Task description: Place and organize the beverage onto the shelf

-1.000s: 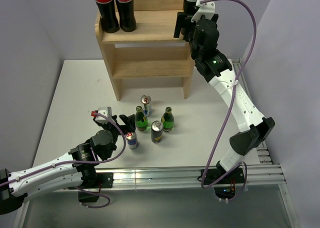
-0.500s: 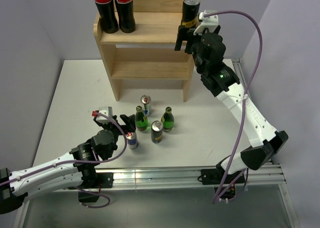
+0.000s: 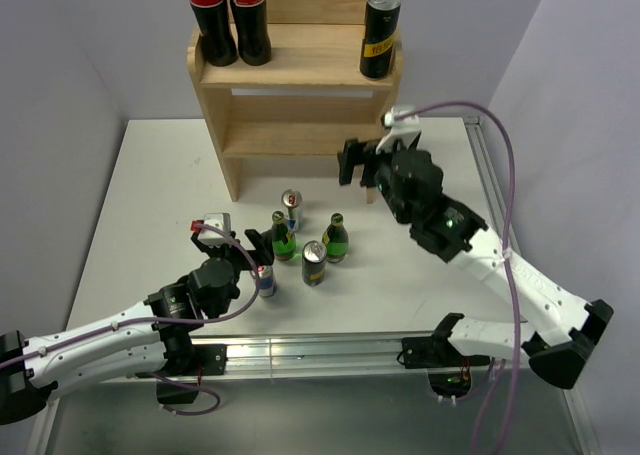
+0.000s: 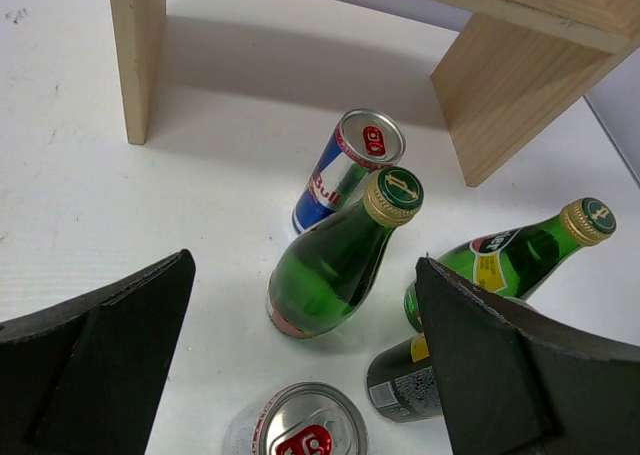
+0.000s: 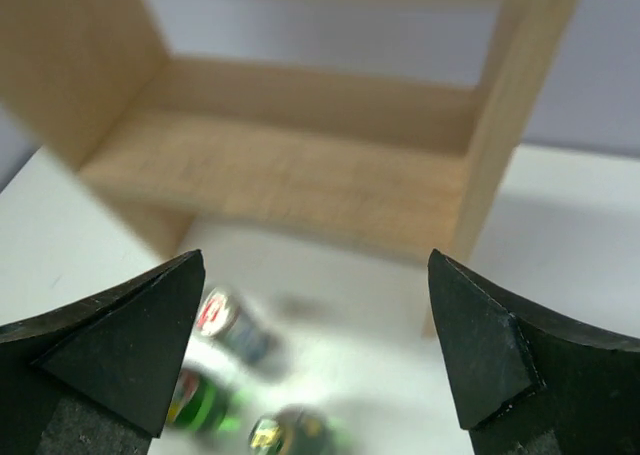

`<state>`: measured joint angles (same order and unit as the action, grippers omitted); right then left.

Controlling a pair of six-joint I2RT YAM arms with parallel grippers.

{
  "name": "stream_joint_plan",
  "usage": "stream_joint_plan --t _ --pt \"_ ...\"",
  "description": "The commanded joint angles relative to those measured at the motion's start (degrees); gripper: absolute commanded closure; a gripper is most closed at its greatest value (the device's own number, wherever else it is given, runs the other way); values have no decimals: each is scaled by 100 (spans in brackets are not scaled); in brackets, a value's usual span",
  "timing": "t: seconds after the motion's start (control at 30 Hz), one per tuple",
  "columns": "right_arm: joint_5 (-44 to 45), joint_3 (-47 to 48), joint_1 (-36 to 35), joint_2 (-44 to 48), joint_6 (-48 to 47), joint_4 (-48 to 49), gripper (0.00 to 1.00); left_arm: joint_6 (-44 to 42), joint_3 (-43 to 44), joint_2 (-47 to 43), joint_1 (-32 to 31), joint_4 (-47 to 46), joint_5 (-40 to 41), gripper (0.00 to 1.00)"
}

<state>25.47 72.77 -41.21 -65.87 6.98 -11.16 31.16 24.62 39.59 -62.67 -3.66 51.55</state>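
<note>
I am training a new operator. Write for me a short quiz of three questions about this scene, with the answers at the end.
1. How many drinks stand on the top tier of the shelf?
2. True or false: the right gripper is shut on a drink.
3. Which drink is nearest to the left gripper? A) a Red Bull can B) a Coca-Cola bottle C) a black can

Key: 1. three; 2. false, it is open and holds nothing; 3. A

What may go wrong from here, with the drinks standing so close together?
The open left gripper faces a tight group: reaching for the silver can may tip the green bottle just behind it. The black can stands at the right end of the shelf; a pass of the right gripper might knock it.
</note>
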Motion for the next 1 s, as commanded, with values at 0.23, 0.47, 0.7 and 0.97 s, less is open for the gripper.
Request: stream_joint_plan --t 0.23,0.47,0.7,0.97 --pt "678 -2502 -1669 2076 2007 -475 0 57 95 171 -25 -205 -13 1" --pt "1389 -3559 -3749 1833 3518 -257 0 -57 244 321 -25 -188 153 1" --pt "1839 -4093 -4571 751 4171 534 0 -119 465 444 36 -152 348 1" --pt "1768 -4499 -4291 -216 4058 1816 0 -136 368 383 335 -223 -4 1"
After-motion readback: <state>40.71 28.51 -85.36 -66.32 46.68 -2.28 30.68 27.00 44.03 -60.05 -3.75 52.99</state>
